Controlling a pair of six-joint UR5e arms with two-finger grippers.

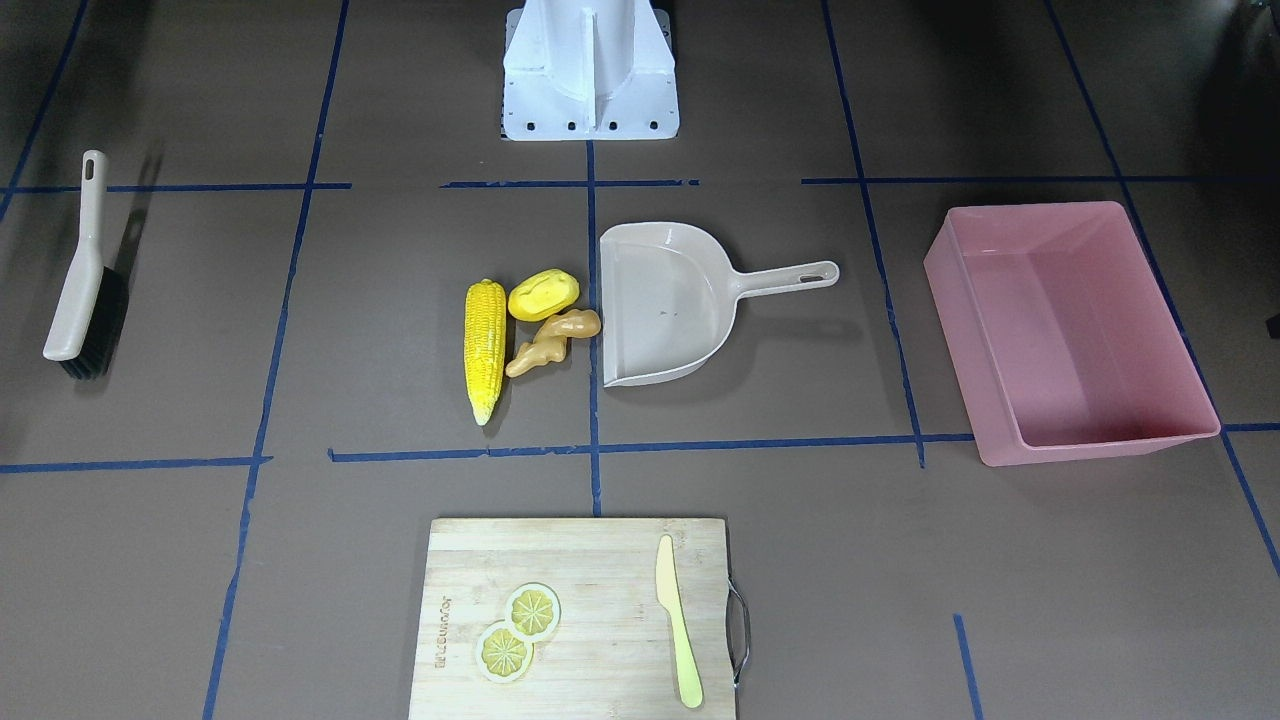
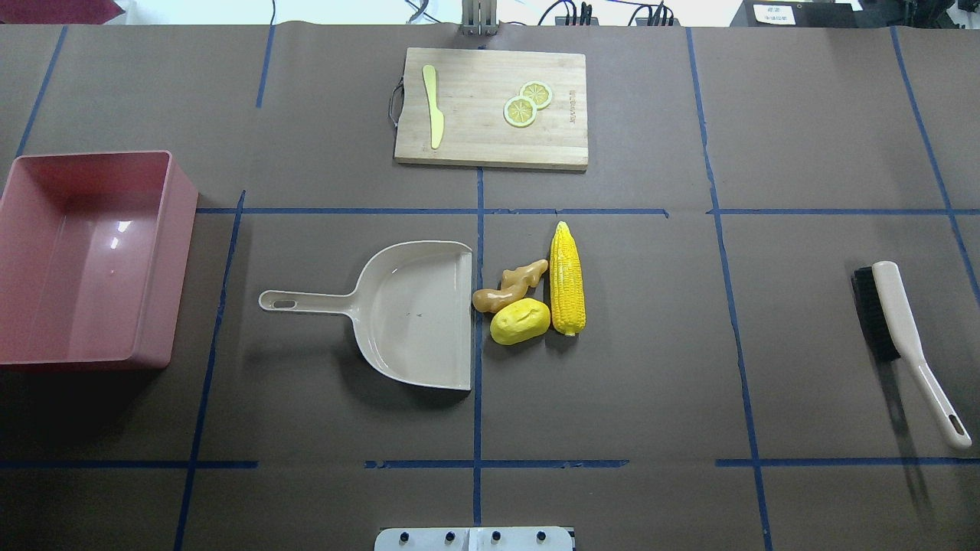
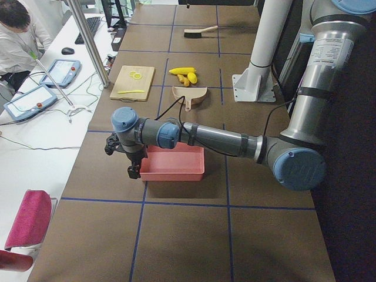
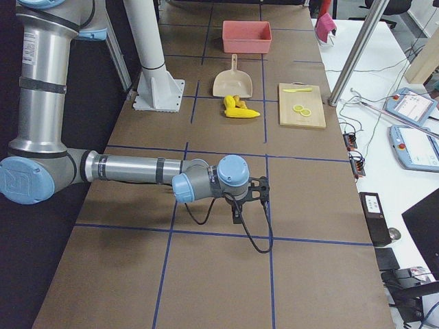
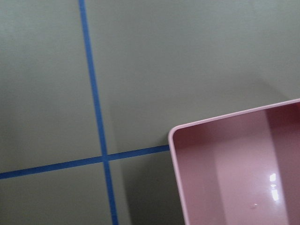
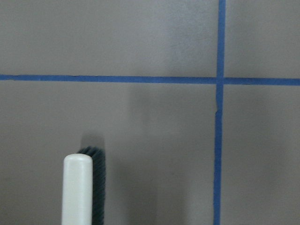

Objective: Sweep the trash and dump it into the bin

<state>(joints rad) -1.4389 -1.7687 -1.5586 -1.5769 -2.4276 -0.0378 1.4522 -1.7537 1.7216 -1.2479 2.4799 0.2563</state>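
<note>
The corn cob [image 2: 567,279], the yellow potato-like lump [image 2: 521,321] and the ginger root [image 2: 511,285] lie together just right of the beige dustpan's [image 2: 413,314] open mouth. The empty pink bin [image 2: 84,260] stands at the far left. The brush [image 2: 903,337] lies at the far right. My left gripper [image 3: 134,171] hangs by the bin's outer end; the left wrist view shows a bin corner [image 5: 234,173]. My right gripper [image 4: 236,216] hangs over the table's right end; the right wrist view shows the brush's tip [image 6: 77,187]. Both are open.
A wooden cutting board [image 2: 491,107] at the far middle holds two lemon slices [image 2: 527,104] and a pale yellow knife [image 2: 433,105]. Blue tape lines cross the brown table. The white robot base [image 1: 590,70] stands at the near edge. An operator [image 3: 17,35] sits beyond the table.
</note>
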